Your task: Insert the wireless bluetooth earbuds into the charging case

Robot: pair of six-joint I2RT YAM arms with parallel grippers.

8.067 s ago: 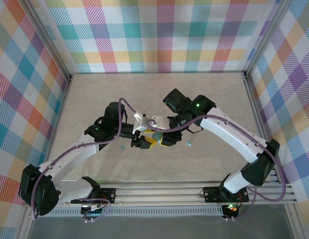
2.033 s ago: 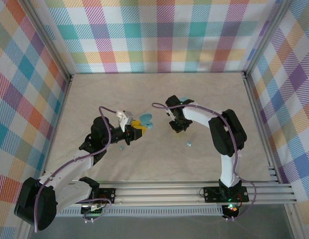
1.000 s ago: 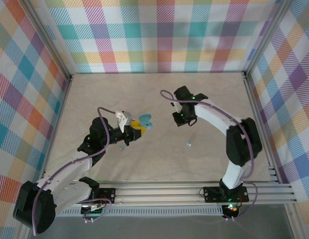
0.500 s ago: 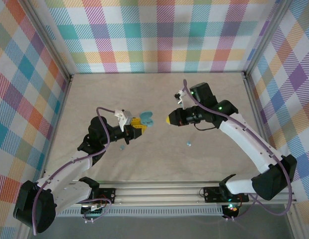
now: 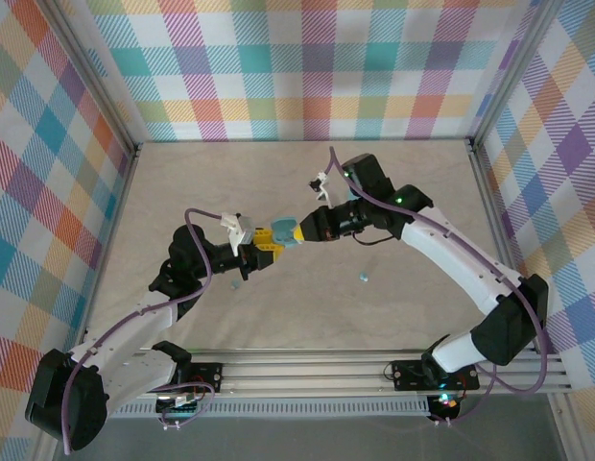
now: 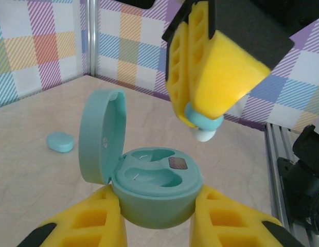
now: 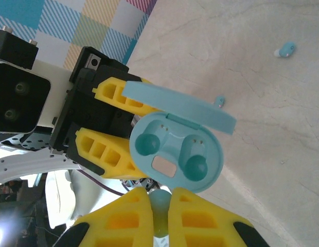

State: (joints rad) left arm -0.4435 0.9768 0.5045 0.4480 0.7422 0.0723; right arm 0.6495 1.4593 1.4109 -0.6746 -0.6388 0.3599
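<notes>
My left gripper (image 5: pixel 272 239) (image 6: pixel 157 199) is shut on the teal charging case (image 5: pixel 283 231) (image 6: pixel 158 186) (image 7: pixel 176 153). The case's lid (image 6: pixel 100 136) (image 7: pixel 180 106) stands open and both sockets look empty. My right gripper (image 5: pixel 305 230) (image 7: pixel 159 199) is shut on one of the wireless bluetooth earbuds (image 7: pixel 159 206) (image 6: pixel 203 126), a light teal bud pinched between the yellow fingers (image 6: pixel 211 77). In the left wrist view the bud hangs a little above the case's right side, not touching it. The two grippers meet tip to tip at mid-table.
Two loose earbuds lie on the beige table (image 5: pixel 307 317), one (image 5: pixel 234 284) near the left arm and one (image 5: pixel 363 278) under the right arm. A small teal oval piece (image 6: pixel 60 142) lies on the table beyond the case. Checked walls enclose the table; a rail (image 5: pixel 374 370) runs along the front.
The right arm has swung left, bringing its gripper with the earbud from mid-right up to the open case. The left gripper and the case have shifted a little.
</notes>
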